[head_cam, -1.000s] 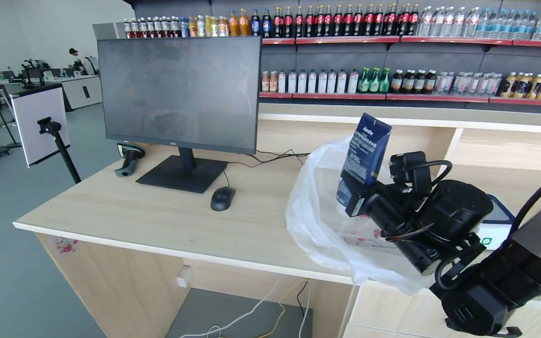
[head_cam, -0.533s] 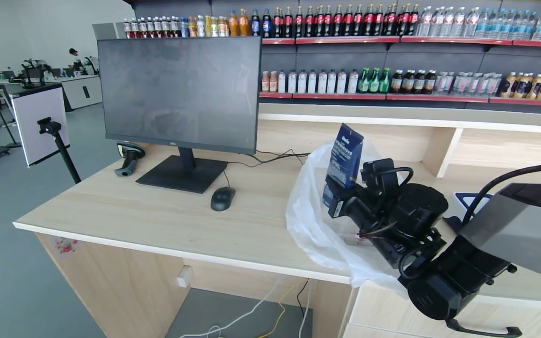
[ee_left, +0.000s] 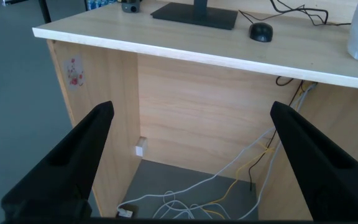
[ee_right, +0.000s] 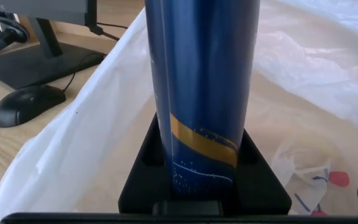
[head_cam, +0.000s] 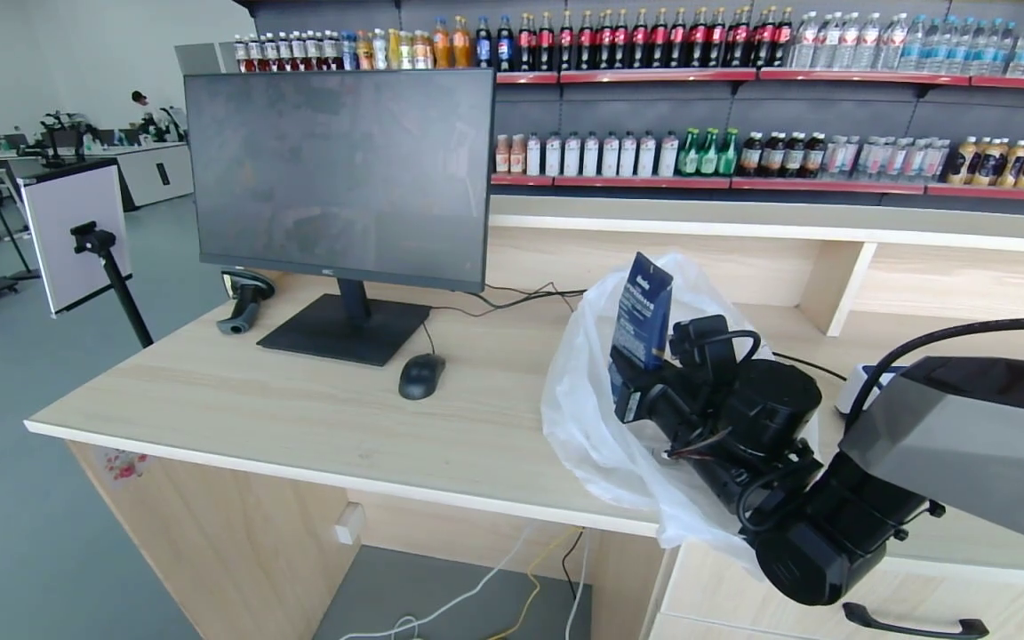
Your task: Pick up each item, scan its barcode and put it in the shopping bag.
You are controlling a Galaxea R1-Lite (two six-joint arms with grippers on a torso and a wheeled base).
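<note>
Right gripper (head_cam: 632,391) carried blue pack (head_cam: 643,311) left, lower into bag (head_cam: 592,418).

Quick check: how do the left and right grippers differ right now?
The left gripper is open and empty; the right gripper is shut on the blue packet. The left gripper is held level in front of the desk, higher than its top; the right gripper is above the desk, at the shopping bag opening, holding the packet upright. Both have black fingers.
</note>
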